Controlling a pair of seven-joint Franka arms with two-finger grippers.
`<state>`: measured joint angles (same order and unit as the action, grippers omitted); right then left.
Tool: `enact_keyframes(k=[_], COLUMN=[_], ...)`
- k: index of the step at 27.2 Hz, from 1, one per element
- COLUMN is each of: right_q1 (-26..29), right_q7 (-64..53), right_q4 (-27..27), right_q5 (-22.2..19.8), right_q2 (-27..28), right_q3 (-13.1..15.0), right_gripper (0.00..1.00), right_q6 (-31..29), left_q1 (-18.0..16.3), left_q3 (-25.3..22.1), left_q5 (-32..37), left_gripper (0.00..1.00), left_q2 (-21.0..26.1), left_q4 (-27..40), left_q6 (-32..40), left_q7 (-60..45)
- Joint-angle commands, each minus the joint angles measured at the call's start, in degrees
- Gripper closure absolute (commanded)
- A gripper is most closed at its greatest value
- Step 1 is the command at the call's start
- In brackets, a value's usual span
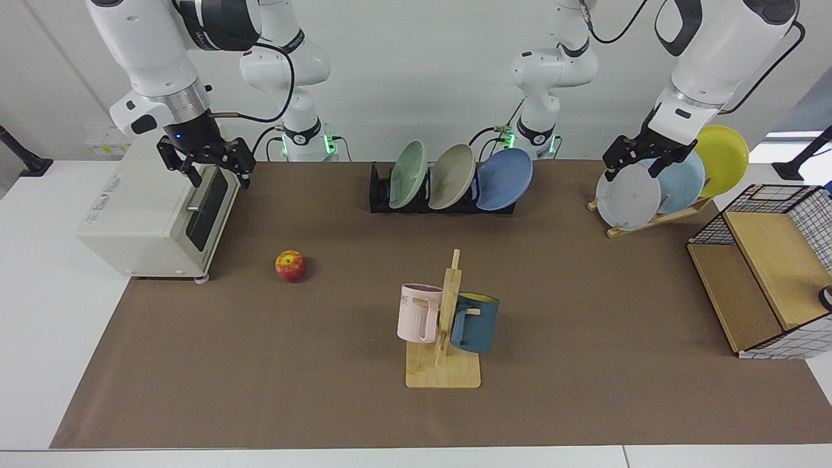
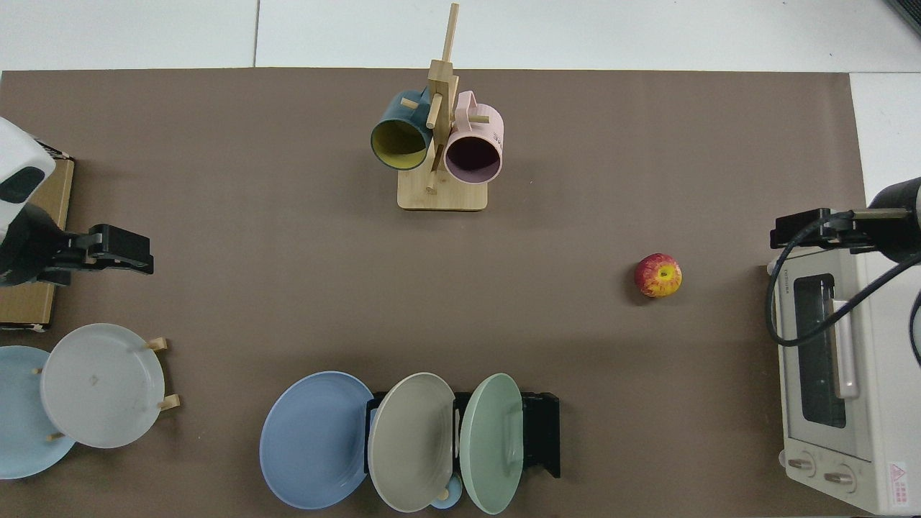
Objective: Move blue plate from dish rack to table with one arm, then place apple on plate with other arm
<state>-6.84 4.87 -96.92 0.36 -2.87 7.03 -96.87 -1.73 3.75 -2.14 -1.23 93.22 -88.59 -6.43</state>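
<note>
The blue plate point(image 1: 506, 179) point(image 2: 316, 439) leans in the end slot of the black dish rack point(image 1: 380, 195) point(image 2: 543, 432), beside a beige and a pale green plate. On the brown mat of the table point(image 1: 585, 312) point(image 2: 216, 180) the apple point(image 1: 290, 266) point(image 2: 658, 275) sits alone, red with yellow patches. My right gripper point(image 1: 220, 174) point(image 2: 813, 230) hangs open and empty over the toaster oven, up and away from the apple. My left gripper point(image 1: 634, 170) point(image 2: 108, 248) hovers open and empty in front of the wooden plate stand, well to the side of the rack.
A white toaster oven point(image 1: 156, 221) point(image 2: 835, 374) stands at one end. At the other are a wooden plate stand point(image 1: 650, 218) with grey, sky-blue and yellow plates and a wire basket point(image 1: 773, 260). A mug tree point(image 1: 445, 325) point(image 2: 439, 144) holds two mugs mid-mat.
</note>
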Motion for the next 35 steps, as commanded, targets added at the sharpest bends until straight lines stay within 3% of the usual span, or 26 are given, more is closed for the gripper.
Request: enact_keyframes(k=[1,35], right_q1=[0.60,-0.10], right_q7=[0.85,1.19], right_q4=[-0.63,-0.63], right_q5=[-0.18,0.17], right_q2=[-0.91,-1.00], right_q3=[-0.70,-0.87], right_gripper=[0.00,0.00], right_q6=[1.24,0.37], left_q1=[0.50,1.38], left_q3=[-0.50,0.03], left_q5=[-0.84,-0.23], left_gripper=[0.00,0.00], left_q2=[-1.32,-1.58], left_q4=[1.53,2.32], left_q6=[-0.62,-0.79], left_q7=[-0.69,-0.87])
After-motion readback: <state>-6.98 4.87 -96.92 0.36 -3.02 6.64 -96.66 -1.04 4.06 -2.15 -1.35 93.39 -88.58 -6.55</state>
